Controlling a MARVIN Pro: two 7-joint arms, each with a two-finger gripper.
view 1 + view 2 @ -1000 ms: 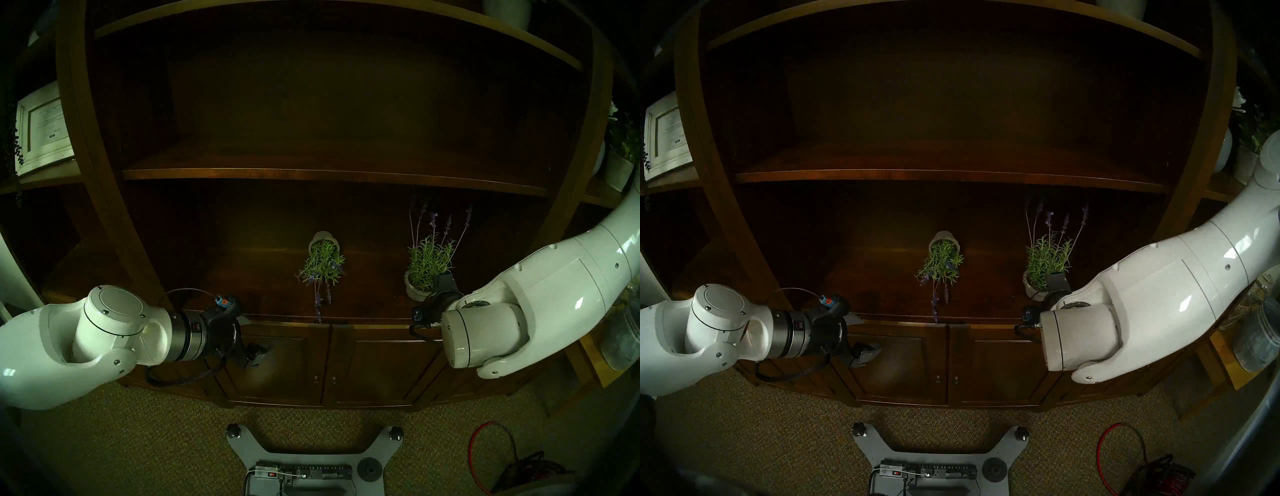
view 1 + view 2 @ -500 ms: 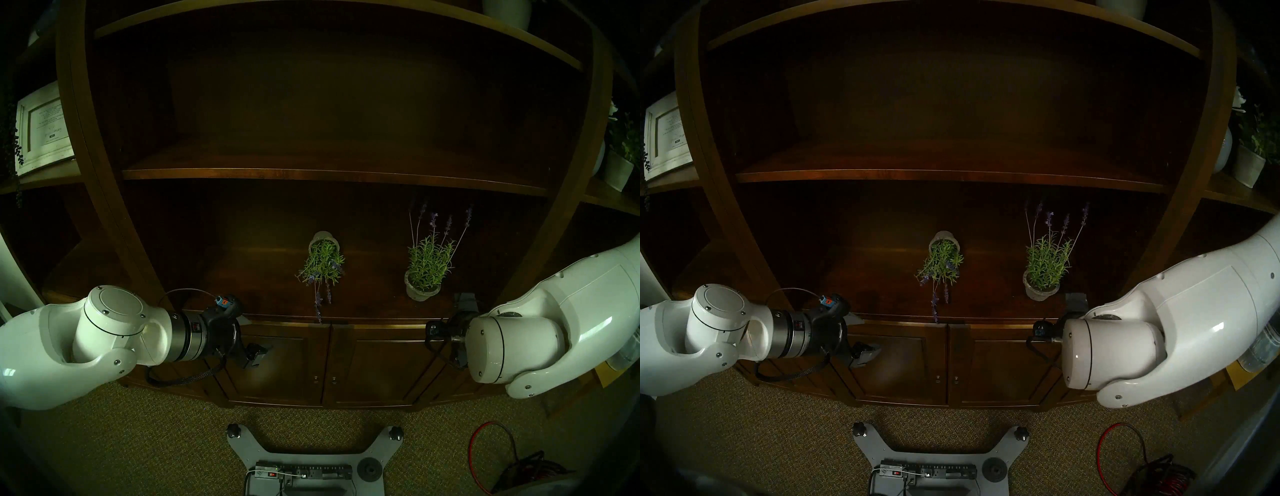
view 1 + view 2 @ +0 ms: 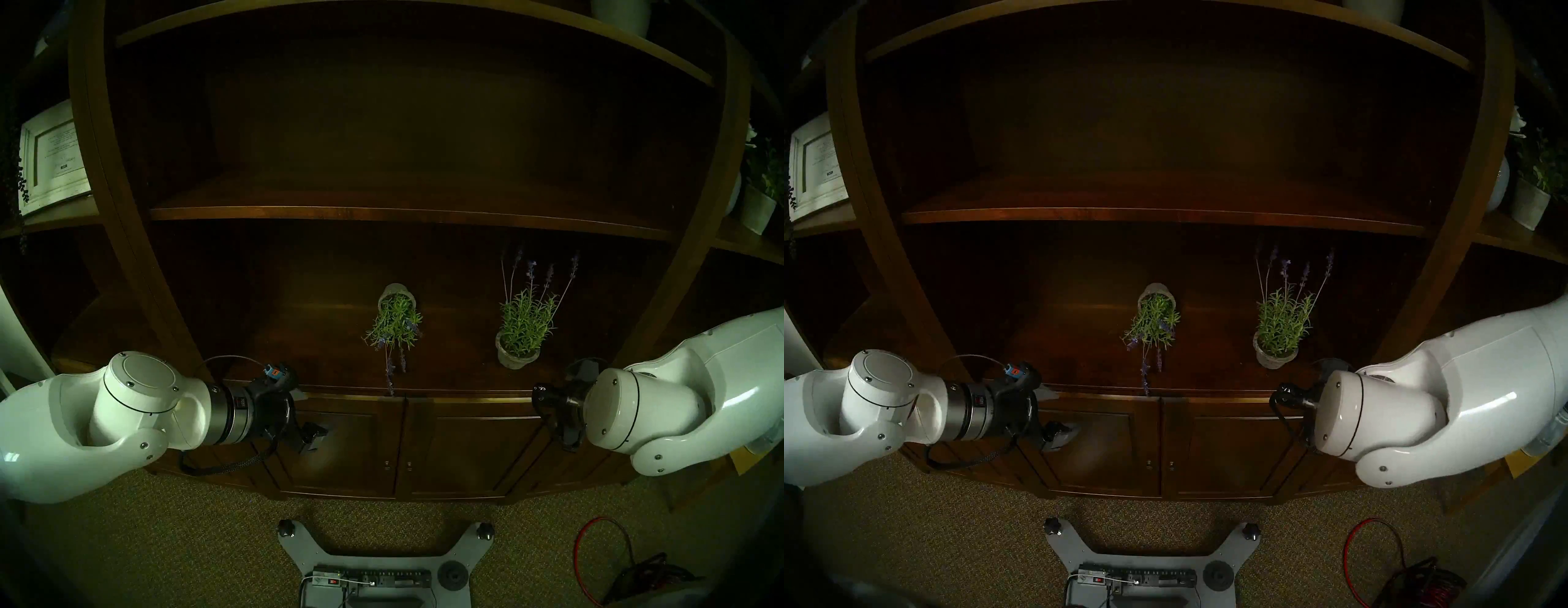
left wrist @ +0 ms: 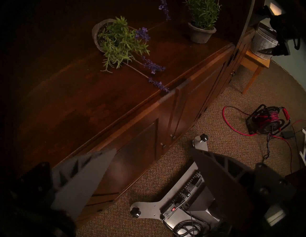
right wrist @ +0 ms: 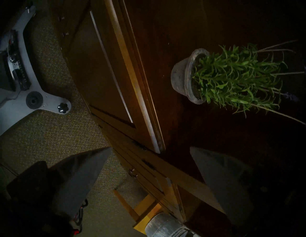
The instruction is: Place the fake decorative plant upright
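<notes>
A: Start at the hands. What is the right hand [image 5: 149, 165] doing?

B: Its fingers are spread with nothing between them. It hangs at the shelf's [image 3: 297, 339] front edge, near the upright plant [image 3: 524, 327] but apart from it.

A: And the left hand [image 4: 152, 165]?

B: Also spread and empty, out in front of the cabinet doors [image 3: 403, 441], well apart from both plants.

A: Where is the fallen plant [image 3: 394, 322]?

B: On the same shelf, about mid-width, left of the upright one. It lies on its side. The pot [image 3: 396, 293] sits toward the back, mouth facing forward, so the long axis runs back to front.

A: Which way do the stems point?

B: Toward the robot. The green leaves spill forward, and a purple flower spike [image 3: 389, 378] reaches the shelf's front edge, over the seam between the doors.

A: The other one?

B: Standing in its pot, flower stalks pointing up.
</notes>
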